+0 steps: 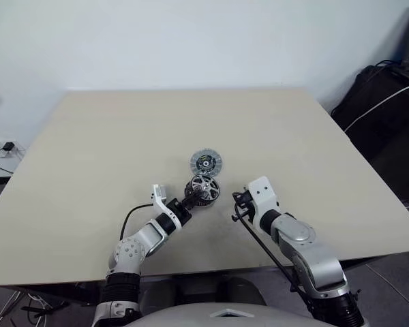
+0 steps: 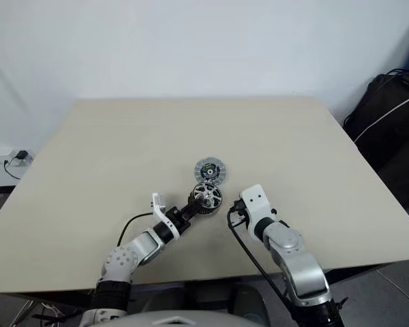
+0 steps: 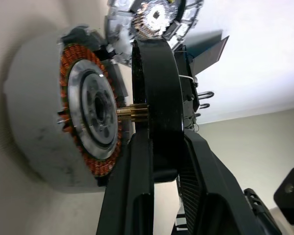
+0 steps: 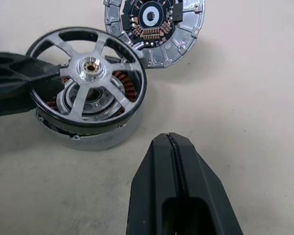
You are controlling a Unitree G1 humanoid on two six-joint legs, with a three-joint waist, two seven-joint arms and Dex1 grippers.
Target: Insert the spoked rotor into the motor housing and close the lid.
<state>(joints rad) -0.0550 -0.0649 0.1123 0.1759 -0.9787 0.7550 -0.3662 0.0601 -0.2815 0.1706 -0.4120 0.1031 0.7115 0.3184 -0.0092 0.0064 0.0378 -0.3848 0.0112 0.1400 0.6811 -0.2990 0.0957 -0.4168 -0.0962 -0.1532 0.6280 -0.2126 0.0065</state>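
My left gripper [image 1: 193, 195] is shut on the rim of the spoked rotor [image 4: 88, 73], a thin silver wheel with a brass shaft at its hub. It holds the rotor tilted just over the motor housing [image 4: 95, 139], whose copper windings [image 3: 73, 58] show through the spokes. In the left wrist view a narrow gap stays between rotor [image 3: 154, 93] and housing [image 3: 44, 127], with the shaft reaching toward the housing's centre. The lid [image 1: 206, 162] lies ribbed face up on the table just beyond the housing. My right gripper [image 4: 171, 144] is shut and empty, close to the housing's right side.
The beige table [image 1: 88, 136] has wide bare room around the parts. Black bags with a white cable [image 1: 388, 102] stand off the table's right edge. A power strip [image 1: 3, 148] lies off the left edge.
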